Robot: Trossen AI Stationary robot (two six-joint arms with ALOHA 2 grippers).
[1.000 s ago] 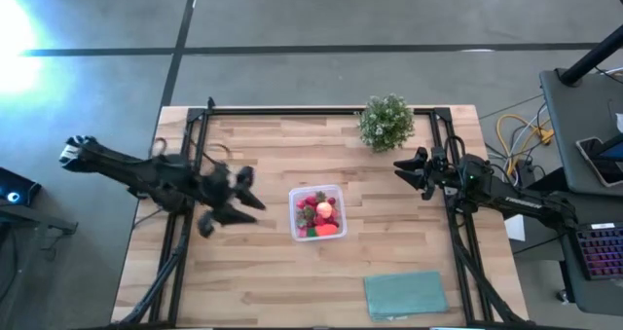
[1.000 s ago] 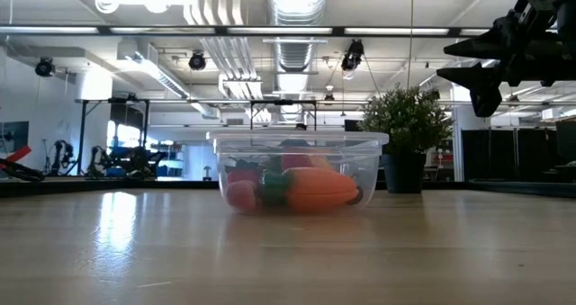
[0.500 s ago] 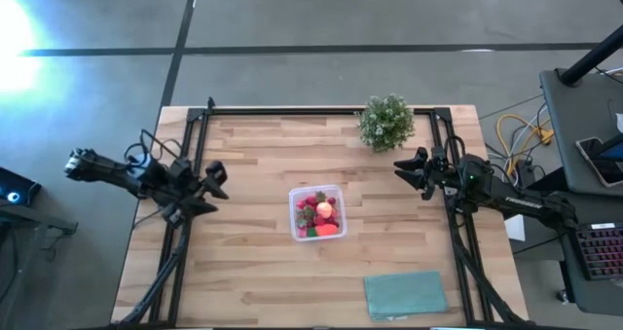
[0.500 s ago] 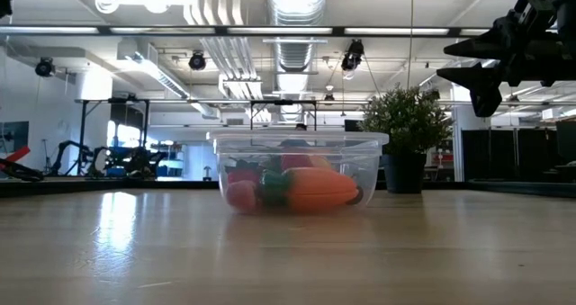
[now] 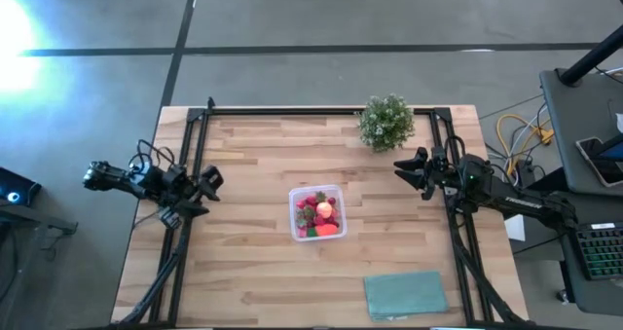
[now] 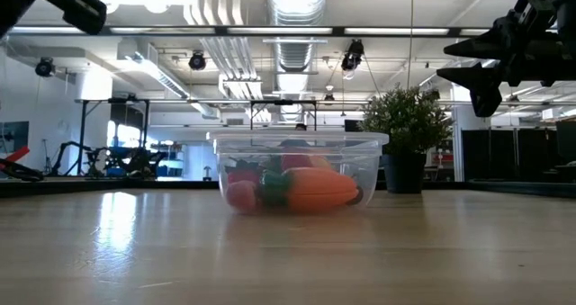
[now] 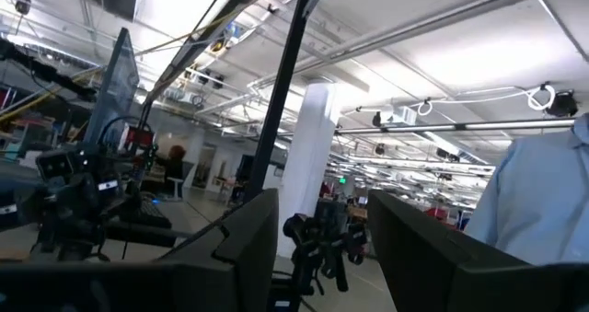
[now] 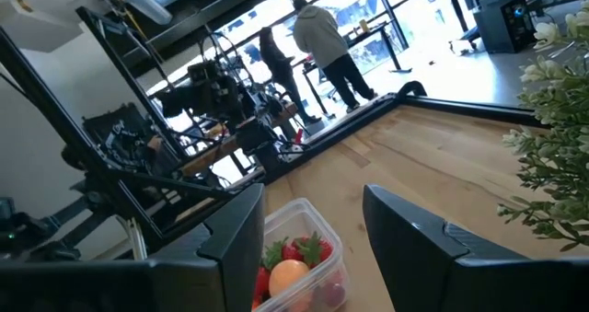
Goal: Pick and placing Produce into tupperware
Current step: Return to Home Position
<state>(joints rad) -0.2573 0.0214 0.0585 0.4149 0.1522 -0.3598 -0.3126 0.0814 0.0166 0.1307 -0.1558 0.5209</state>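
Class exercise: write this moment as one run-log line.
produce inside tupperware | left gripper open, over table left side | right gripper open, raised near plant

The tub point(image 5: 317, 213) is sitting open to approach from above, bare table point(image 5: 253, 272) running all around it. The plant point(image 5: 386, 122) is standing off at its 1 o'clock, the cloth point(image 5: 405, 295) at 5, the left gripper point(image 5: 206, 191) at 9, the right gripper point(image 5: 410, 175) at 2.

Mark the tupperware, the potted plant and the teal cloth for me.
tupperware point(image 5: 292, 214): high view, on its rim on the side facing the left arm.
potted plant point(image 5: 386, 122): high view, middle of its green foliage.
teal cloth point(image 5: 405, 295): high view, centre of the cloth.
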